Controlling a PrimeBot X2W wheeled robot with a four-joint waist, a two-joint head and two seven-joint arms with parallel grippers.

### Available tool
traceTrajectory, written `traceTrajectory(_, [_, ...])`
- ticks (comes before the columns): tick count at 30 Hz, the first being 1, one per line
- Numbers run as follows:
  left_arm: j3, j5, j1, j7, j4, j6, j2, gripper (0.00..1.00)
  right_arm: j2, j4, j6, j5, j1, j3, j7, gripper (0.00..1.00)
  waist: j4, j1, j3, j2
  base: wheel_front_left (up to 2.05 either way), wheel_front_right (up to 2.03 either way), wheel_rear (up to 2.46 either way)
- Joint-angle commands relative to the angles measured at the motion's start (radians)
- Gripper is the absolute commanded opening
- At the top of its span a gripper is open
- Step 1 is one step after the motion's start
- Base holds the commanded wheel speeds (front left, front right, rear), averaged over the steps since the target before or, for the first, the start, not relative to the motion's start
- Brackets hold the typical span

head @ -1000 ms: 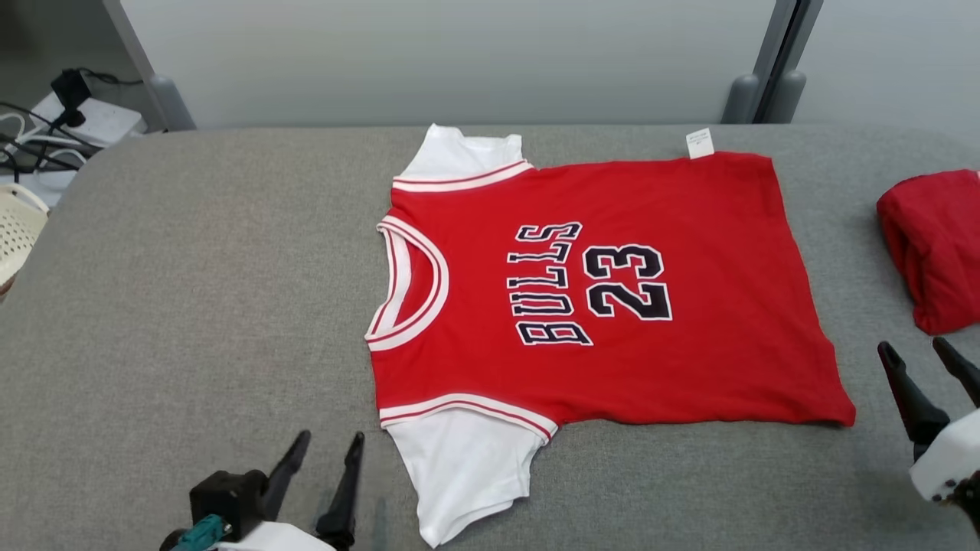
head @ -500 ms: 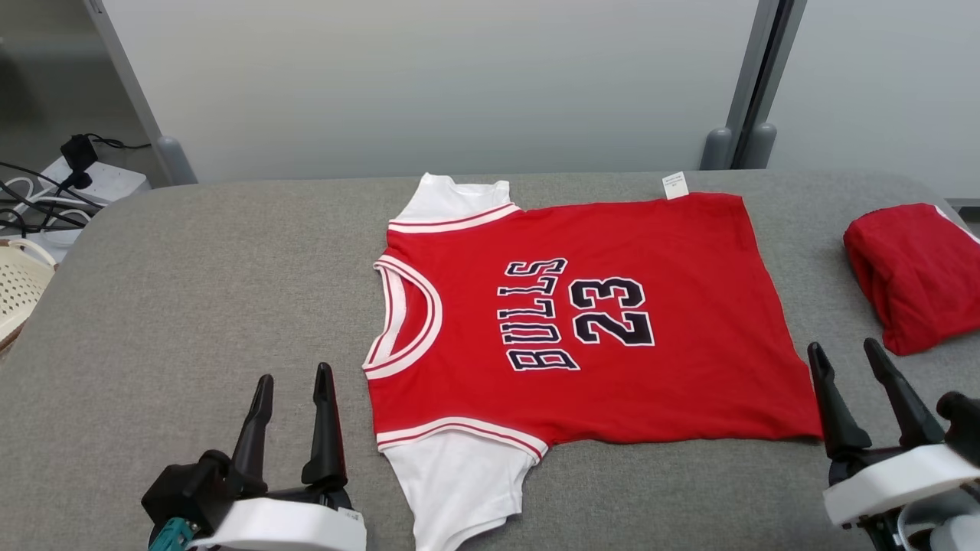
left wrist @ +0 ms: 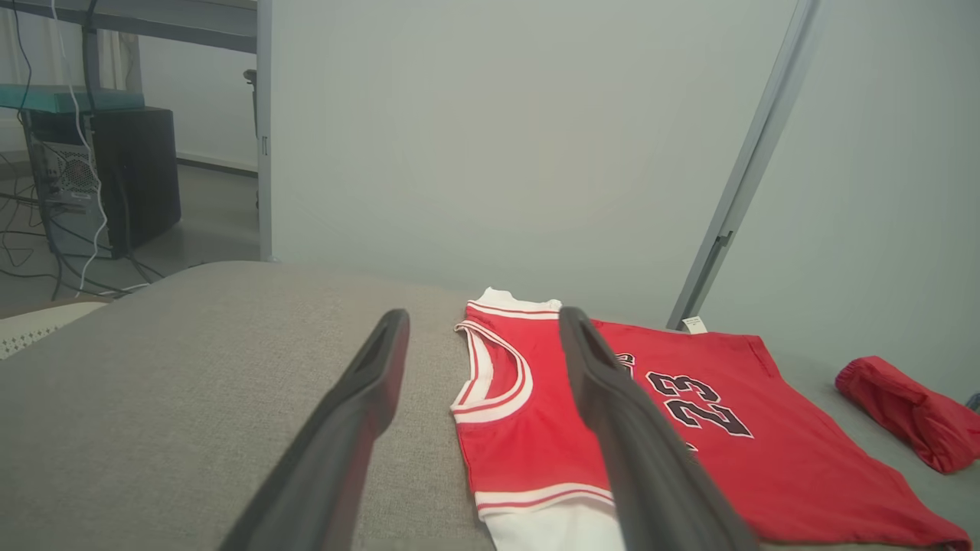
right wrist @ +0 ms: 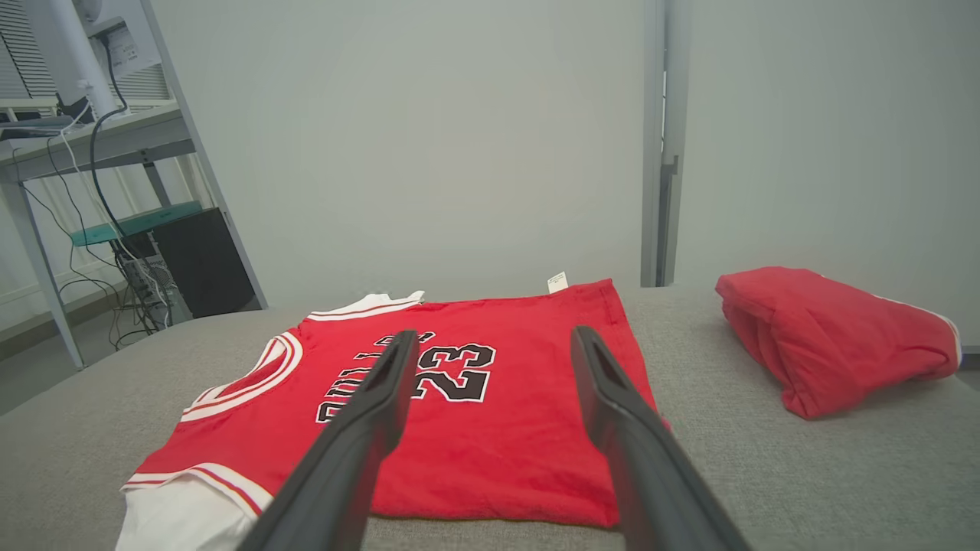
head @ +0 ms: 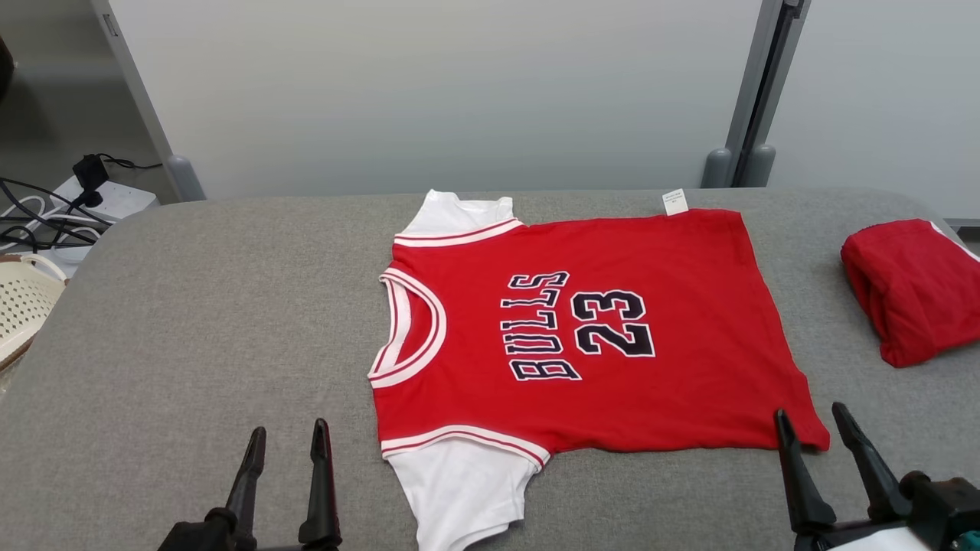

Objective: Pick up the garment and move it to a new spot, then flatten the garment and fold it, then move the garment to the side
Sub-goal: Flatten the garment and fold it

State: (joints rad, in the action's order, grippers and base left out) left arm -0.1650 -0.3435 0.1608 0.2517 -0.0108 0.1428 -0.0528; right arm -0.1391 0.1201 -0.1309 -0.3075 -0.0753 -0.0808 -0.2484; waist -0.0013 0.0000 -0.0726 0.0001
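Grey woven cloth is seen covering the surface (head: 191,306), which spans the head view beneath a pale wall panel (head: 429,92) and a grey upright post (head: 754,92). Against the picture of one second ago, the whole scene is set lower in the head view and more wall is taken in, so the camera has been moved. The things on the surface are laid as before.

The garment (head: 689,306), a red jersey printed BULLS 23, is spread flat at the middle of the surface. Its neck is turned to the robot's left and one white sleeve (head: 467,490) is pointed toward the robot. A second red garment (head: 911,283), folded, is set well apart at the right end.

The right gripper (head: 809,411) has been brought in from the right edge and is now held high above the table, in line with the near hem corner in the head view, its fingers spread apart and nothing held. The cloth is not touched. The left gripper (head: 289,427) has been drawn a little away from the sleeve and turned upright, likewise spread and empty, over bare surface.

Beyond the left end, a cream basket (head: 23,302) and a white power strip (head: 115,200) with dark cables are seen. A small white label (head: 674,203) is shown at the far hem corner.
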Motion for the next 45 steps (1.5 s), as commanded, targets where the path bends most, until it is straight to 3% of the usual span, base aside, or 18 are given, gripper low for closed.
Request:
traceTrajectory(1, [0.031,0.006,-0.023,0.010,-0.020,-0.003,0.002,1.00,-0.009,-0.032,0.000,0.010,0.010,-0.020,-0.013,1.00,0.000,0.0000,-0.001,-0.0001,0.00,0.00,0.00])
traceTrajectory(13, [-0.003,0.024,-0.024,0.010,-0.019,0.028,0.002,1.00,0.005,-0.064,0.000,0.019,-0.008,-0.012,-0.013,1.00,0.000,0.0000,0.002,-0.0001,0.00,0.00,0.00])
traceTrajectory(23, [-0.021,0.013,-0.023,0.010,0.012,0.029,0.003,1.00,0.007,-0.059,0.000,0.018,-0.017,-0.017,-0.013,1.00,0.006,0.0000,0.006,-0.0001,0.00,0.00,0.00])
traceTrajectory(29, [-0.107,-0.077,-0.043,0.004,0.217,0.005,0.003,1.00,0.001,-0.057,0.000,0.015,-0.013,-0.020,-0.013,1.00,0.010,0.0000,0.019,-0.0001,0.00,0.00,0.00])
traceTrajectory(34, [-0.205,-0.175,-0.126,-0.063,0.391,-0.002,0.003,1.00,-0.009,-0.055,0.000,0.012,-0.003,-0.022,-0.013,1.00,0.012,0.0000,0.046,-0.0001,0.00,0.00,0.00])
traceTrajectory(45, [-0.401,-0.357,-0.264,-0.116,0.600,0.048,0.003,1.00,-0.041,-0.052,0.000,0.005,0.019,-0.033,-0.013,1.00,-0.003,0.0000,0.100,-0.0001,0.00,0.00,0.00])
